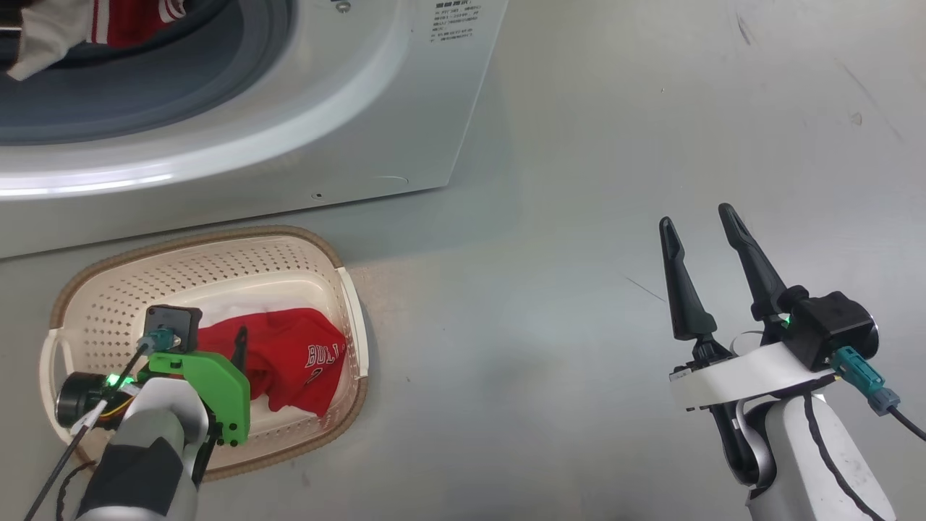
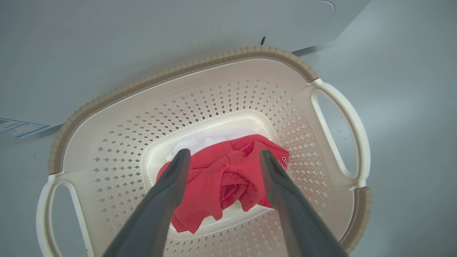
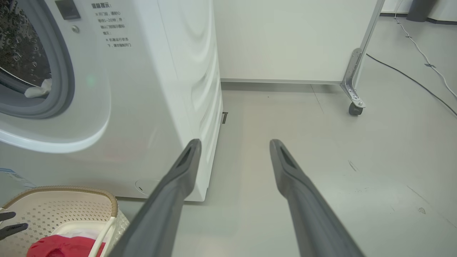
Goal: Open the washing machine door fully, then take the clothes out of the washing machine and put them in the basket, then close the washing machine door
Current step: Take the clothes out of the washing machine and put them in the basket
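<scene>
L gripper (image 2: 225, 153) spread wide & empty just above the red clothes (image 2: 214, 192) slumped in the basket (image 2: 117, 117) under its tips, R gripper (image 1: 696, 217) open too, idle; cloth prob. light, limp, non-fragile, so pinch a bunched fold, not flat fabric.

Your head camera looked steeply down. Your left wrist camera sat close over the basket (image 2: 171, 73), straight beyond the left claw (image 2: 221, 153). Your right wrist camera looked low and level; all three views shared that basket, left of the right claw (image 3: 235, 142).
</scene>
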Robot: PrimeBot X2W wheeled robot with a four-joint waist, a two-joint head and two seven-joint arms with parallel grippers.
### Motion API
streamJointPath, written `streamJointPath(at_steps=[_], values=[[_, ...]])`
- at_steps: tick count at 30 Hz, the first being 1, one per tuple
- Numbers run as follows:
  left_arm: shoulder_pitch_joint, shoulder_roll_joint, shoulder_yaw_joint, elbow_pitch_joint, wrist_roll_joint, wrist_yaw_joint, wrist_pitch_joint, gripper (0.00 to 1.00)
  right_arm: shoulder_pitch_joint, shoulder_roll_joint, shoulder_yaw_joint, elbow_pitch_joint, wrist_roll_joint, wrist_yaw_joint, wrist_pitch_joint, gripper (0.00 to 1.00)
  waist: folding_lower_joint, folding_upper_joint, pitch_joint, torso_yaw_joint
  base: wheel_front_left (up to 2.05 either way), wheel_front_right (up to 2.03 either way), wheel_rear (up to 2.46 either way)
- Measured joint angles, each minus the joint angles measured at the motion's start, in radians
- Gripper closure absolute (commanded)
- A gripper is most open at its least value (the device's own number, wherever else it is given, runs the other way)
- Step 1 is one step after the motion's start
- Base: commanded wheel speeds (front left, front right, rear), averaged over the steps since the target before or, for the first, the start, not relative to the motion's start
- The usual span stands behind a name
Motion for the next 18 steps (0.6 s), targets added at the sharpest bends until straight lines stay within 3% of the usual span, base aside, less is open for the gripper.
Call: streamJointPath(at_steps=[10, 18], values=[[-0.009, -0.040, -0.001, -0.049, -0.024, -0.013, -0.162, 0.00, 0.005, 0.000, -0.048, 0.029, 0.001, 0.001, 0.000, 0.00, 0.0000, 0.0000, -0.110, 0.040, 0.00, 0.00, 0.00], [0.005, -0.044, 0.001, -0.098, -0.040, -0.014, -0.185, 0.00, 0.046, -0.001, -0.068, 0.050, 0.001, 0.007, 0.000, 0.00, 0.0000, 0.0000, -0.214, 0.083, 0.00, 0.00, 0.00]])
